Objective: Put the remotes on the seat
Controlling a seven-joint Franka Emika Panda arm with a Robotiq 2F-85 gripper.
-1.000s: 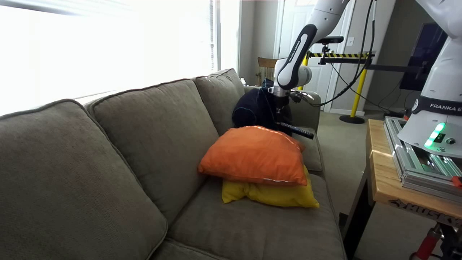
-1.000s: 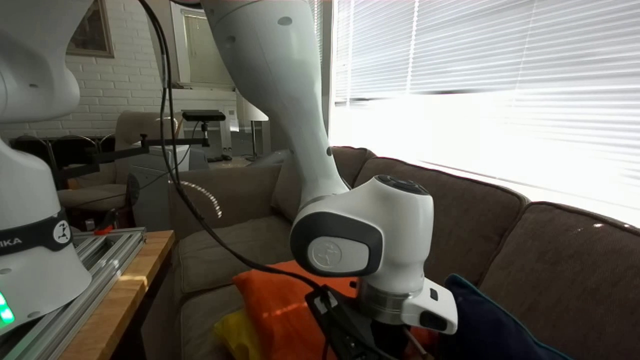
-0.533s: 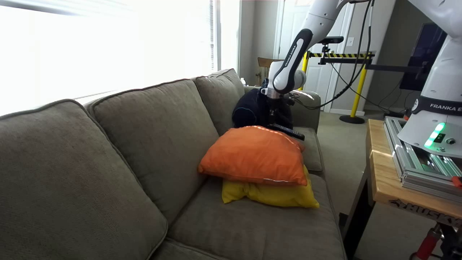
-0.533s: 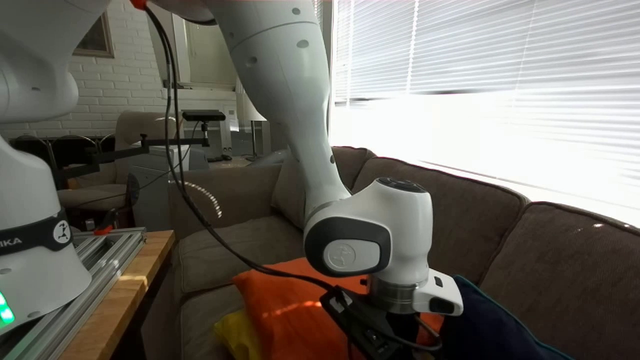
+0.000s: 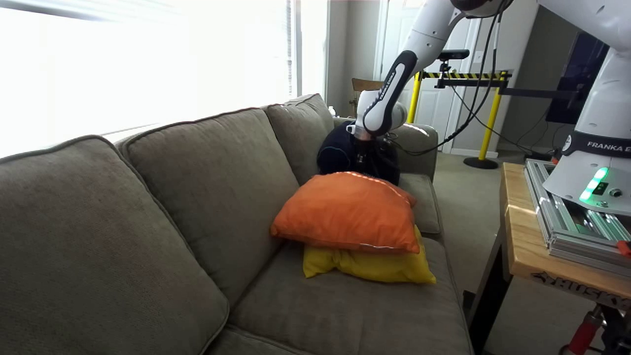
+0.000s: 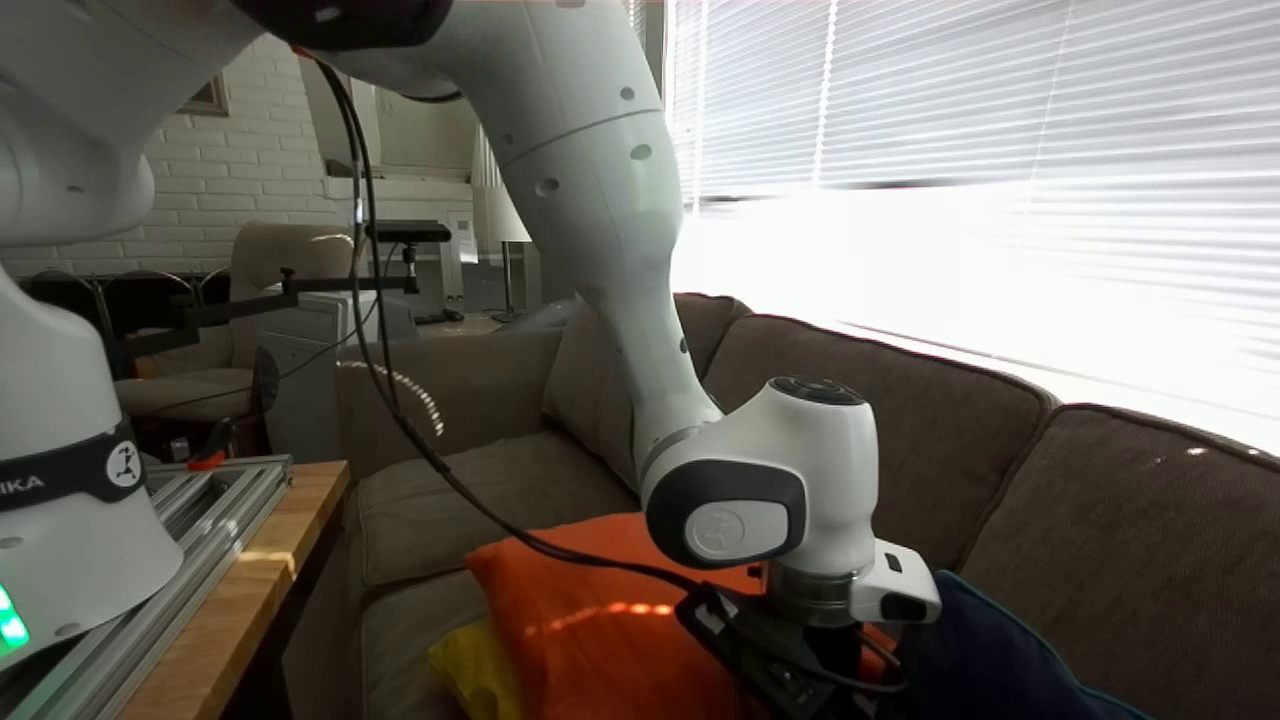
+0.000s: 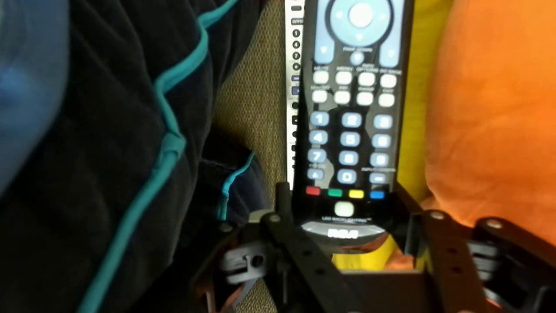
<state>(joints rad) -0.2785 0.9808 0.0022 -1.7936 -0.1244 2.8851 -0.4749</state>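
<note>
1. Surface: grey-green sofa [image 5: 192, 162], woven fabric, wide flat seat [image 5: 345, 315]. Back cushions [image 5: 207, 172] upright along the window [image 5: 148, 64] side.
2. On the seat: orange pillow [image 5: 345, 212] lying on yellow pillow [image 5: 379, 268]; navy pillow [image 5: 337, 153] near them.
3. Room: hard daylight, window washed white, spots of sun on the orange pillow. Pale carpet [image 5: 466, 197]. Wooden bench [image 5: 522, 231] facing the sofa carries the arm [image 5: 404, 79], which reaches over the seat.
4. In an exterior view: white door [image 5: 438, 108], wooden chair [image 5: 365, 85], yellow posts [image 5: 490, 125], dark screen [image 5: 586, 59].
5. In an exterior view: brick wall [image 6: 250, 170], lamp [image 6: 508, 215], armchair [image 6: 285, 250], slatted blinds [image 6: 950, 90] partly lowered.
6. Wrist view alone gives both remotes plainly. Dark remote [image 7: 347, 130] is uppermost, RCA mark legible, coloured keys near that end. Pale remote [image 7: 290, 100] lies below, mostly covered, one edge showing against the seat's weave; whether the two touch is unclear.
7. Gripper [image 7: 344, 204]: fingers parted just the dark remote's width, clasping its long edges near the marked end. Its fingertips are hidden or hard to make out in both exterior views.
8. Dark remote is over the gap between navy and orange pillows; contact with the seat not visible.
</note>
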